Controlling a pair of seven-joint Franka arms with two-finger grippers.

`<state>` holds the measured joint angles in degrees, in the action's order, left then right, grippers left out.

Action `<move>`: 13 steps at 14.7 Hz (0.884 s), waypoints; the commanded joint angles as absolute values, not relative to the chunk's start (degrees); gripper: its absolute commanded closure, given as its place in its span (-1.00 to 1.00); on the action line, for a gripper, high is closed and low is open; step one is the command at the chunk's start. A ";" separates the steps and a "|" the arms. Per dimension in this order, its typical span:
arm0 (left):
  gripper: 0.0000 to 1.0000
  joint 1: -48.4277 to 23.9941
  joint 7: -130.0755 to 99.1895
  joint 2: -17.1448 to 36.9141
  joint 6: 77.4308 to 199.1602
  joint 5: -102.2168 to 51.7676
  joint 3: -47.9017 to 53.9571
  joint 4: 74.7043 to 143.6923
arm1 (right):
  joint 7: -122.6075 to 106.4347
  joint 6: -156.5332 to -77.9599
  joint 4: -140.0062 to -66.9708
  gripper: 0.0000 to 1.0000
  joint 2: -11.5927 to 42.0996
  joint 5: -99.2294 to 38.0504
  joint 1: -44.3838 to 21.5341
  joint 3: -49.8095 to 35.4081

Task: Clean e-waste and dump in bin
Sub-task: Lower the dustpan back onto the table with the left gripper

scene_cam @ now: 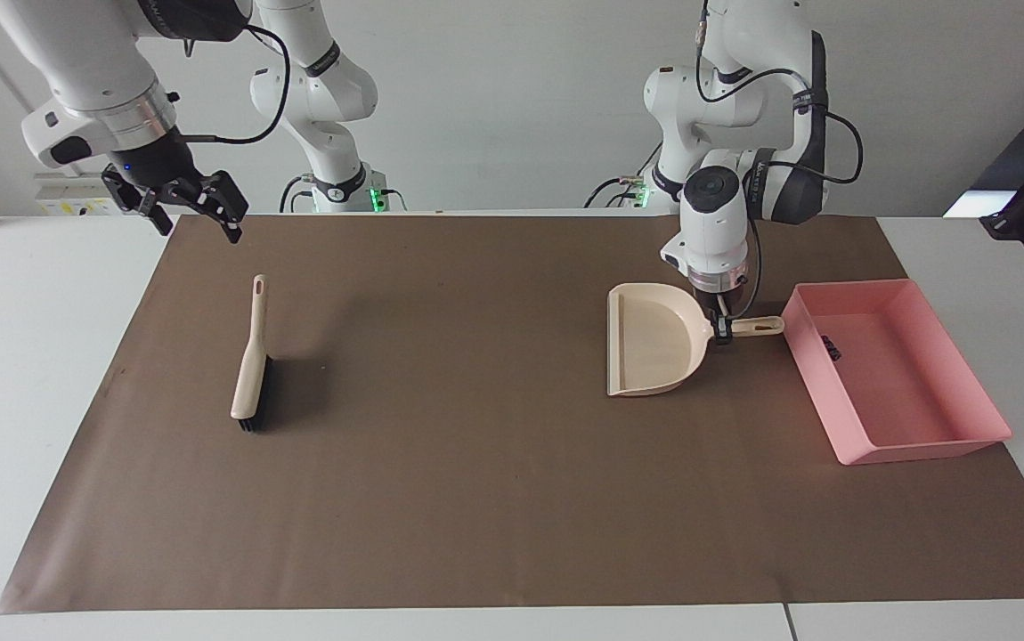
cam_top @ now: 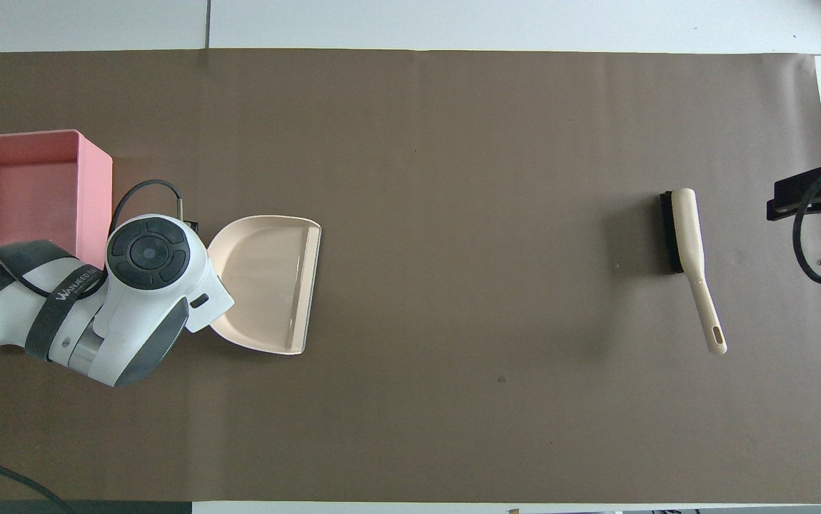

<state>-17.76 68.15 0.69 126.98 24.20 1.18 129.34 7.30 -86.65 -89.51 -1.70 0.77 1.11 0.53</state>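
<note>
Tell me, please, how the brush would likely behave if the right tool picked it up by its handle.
The brush looks like stiff plastic, so it probably won't flop. Its bristled head sits at one end, so it may droop that way. The smooth, slim handle could twist in a loose grip.

the bin (scene_cam: 975,438) sits at the left arm's end of the surface (scene_cam: 22,356), a piece of e-waste (scene_cam: 831,346) in it. the dustpan (scene_cam: 654,352) lies just beside it, toward the middle. the brush (scene_cam: 250,365) lies near the right arm's end.

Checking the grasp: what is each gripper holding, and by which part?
The left gripper holds the dustpan by its handle; the right gripper holds nothing.
</note>
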 commanded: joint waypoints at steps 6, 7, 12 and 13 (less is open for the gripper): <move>0.26 -18.72 58.56 -0.44 127.81 23.29 0.26 132.01 | 6.07 -87.28 -90.18 -1.00 -2.11 1.23 1.58 0.09; 0.07 -18.98 57.06 -0.53 126.05 23.29 0.26 132.01 | 6.15 -87.28 -90.18 -1.00 -2.20 1.14 1.58 0.09; -0.71 -19.43 55.38 -2.10 124.63 23.29 0.09 130.52 | 5.98 -87.36 -90.44 -1.00 -2.20 1.05 1.58 0.17; -0.89 -19.25 51.63 -3.24 124.11 23.29 0.09 130.60 | 5.89 -87.54 -90.61 -1.00 -2.20 1.05 1.50 0.26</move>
<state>-18.31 55.40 -0.12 126.43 24.14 1.05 130.50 7.28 -86.66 -89.53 -1.70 0.79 1.11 0.49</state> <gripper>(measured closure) 0.286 0.000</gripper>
